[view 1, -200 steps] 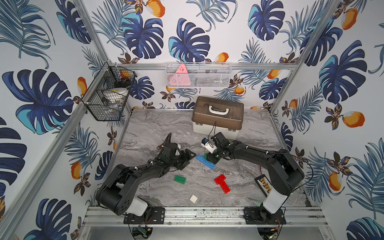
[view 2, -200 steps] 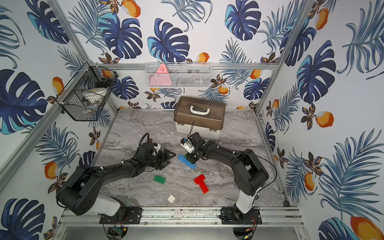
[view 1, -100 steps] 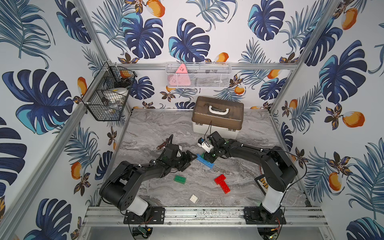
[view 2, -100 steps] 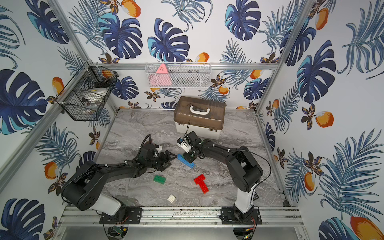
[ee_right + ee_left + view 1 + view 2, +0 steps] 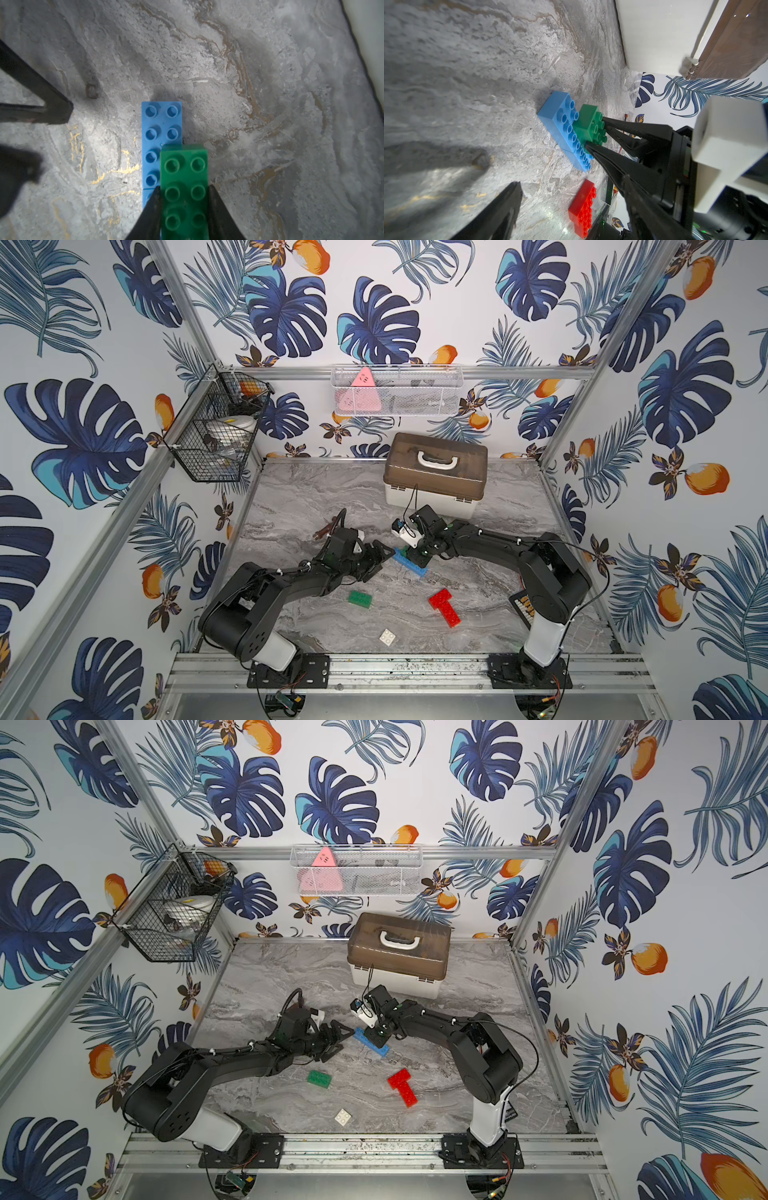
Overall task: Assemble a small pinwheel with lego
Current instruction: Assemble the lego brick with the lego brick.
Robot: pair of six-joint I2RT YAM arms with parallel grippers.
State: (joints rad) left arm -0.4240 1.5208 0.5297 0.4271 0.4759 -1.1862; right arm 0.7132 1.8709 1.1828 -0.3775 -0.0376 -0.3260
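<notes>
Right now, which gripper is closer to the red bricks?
Right. The right gripper, holding a green brick, is behind the red bricks; the left gripper is farther, past the blue bricks.

Worktop point(image 5: 270, 62) looks like grey marbled stone, matt and a bit grainy up close, with thin gold veins. Green brick point(image 5: 185, 187) and blue bricks point(image 5: 161, 124) are smooth moulded plastic with a soft sheen, same for the red bricks point(image 5: 444, 608) and white brick point(image 5: 387, 637). The fingers point(image 5: 149, 214) are plain matt black plastic. The case point(image 5: 407, 466) has a glossy smoky-brown see-through lid on a white plastic base. Frame rail point(image 5: 395, 672) is bare brushed metal, and the basket point(image 5: 199, 456) is black coated wire.
</notes>
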